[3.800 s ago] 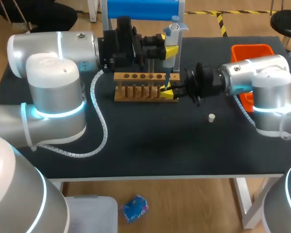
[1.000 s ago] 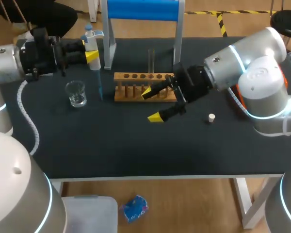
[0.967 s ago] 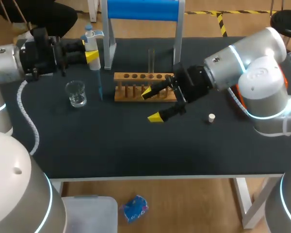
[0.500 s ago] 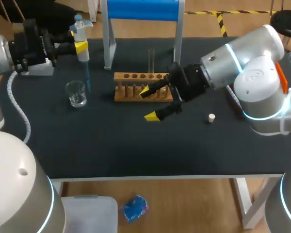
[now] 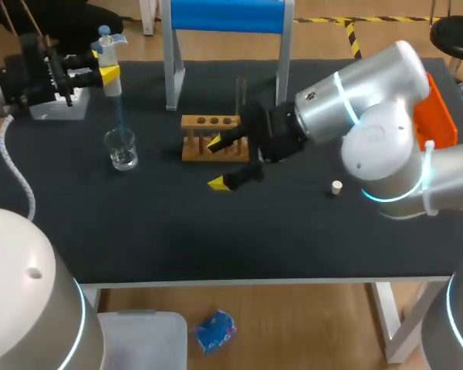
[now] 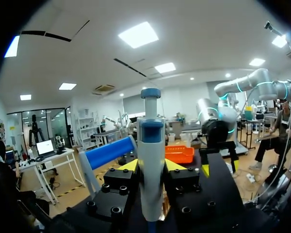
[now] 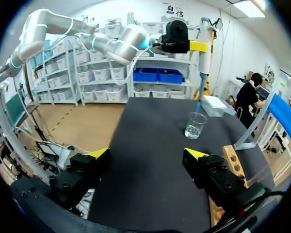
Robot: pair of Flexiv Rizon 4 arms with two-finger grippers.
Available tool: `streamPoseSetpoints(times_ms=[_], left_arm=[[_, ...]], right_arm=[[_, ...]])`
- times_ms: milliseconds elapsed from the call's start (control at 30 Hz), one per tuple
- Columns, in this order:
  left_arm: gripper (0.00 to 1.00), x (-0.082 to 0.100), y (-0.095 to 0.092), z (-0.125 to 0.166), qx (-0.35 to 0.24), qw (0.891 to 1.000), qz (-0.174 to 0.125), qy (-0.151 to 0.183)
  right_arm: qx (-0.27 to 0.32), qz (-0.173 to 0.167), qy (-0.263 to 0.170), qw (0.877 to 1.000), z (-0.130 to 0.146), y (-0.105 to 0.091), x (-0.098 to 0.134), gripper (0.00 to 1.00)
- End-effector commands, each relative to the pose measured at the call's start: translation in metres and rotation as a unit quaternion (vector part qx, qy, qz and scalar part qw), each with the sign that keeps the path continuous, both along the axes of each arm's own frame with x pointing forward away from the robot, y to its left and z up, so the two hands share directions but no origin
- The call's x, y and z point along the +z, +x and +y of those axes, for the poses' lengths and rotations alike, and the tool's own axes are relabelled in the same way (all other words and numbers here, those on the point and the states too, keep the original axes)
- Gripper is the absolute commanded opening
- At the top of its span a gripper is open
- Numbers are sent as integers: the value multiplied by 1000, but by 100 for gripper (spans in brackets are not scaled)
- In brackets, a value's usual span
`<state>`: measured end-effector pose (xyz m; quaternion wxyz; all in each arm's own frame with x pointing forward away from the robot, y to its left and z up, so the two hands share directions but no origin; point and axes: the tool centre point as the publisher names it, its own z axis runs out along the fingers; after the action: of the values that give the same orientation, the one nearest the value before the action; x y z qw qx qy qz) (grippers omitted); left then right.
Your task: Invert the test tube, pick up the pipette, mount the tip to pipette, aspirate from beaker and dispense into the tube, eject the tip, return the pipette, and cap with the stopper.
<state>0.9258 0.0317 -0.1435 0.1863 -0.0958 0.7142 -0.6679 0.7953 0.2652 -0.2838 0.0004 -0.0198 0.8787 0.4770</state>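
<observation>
Left gripper (image 5: pixel 106 73) clamped on pipette (image 5: pixel 110 55), blue tip (image 5: pixel 120 122) mounted, poised over beaker (image 5: pixel 122 149); whether it reaches liquid is hard to tell. Right gripper (image 5: pixel 215 162) wide, empty, beside rack (image 5: pixel 208 123). Test tube (image 5: pixel 241 96) upright. Aspirating, dispensing, ejecting, stopper (image 5: pixel 336 186) remain

- Dark counter (image 5: pixel 216 231) in view, a glass beaker (image 5: pixel 122 149) standing upright at its left.
- Mid-counter, towards the back, sits the wooden test tube rack (image 5: pixel 211 137).
- Right of it, well apart, lies a small white stopper (image 5: pixel 336 186).
- At the right edge, an orange bin (image 5: pixel 436 116).
</observation>
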Motion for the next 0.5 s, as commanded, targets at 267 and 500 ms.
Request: streamPoseSetpoints(times_ms=[267,500], left_arm=[[0,-10,15,13,2,1000,0,-3],[0,-15,18,14,5,1000,7,-6]], right_arm=[[-49,-50,-3,998,34,21,-43,100],[-72,-33,20,997,41,34,-53,100]])
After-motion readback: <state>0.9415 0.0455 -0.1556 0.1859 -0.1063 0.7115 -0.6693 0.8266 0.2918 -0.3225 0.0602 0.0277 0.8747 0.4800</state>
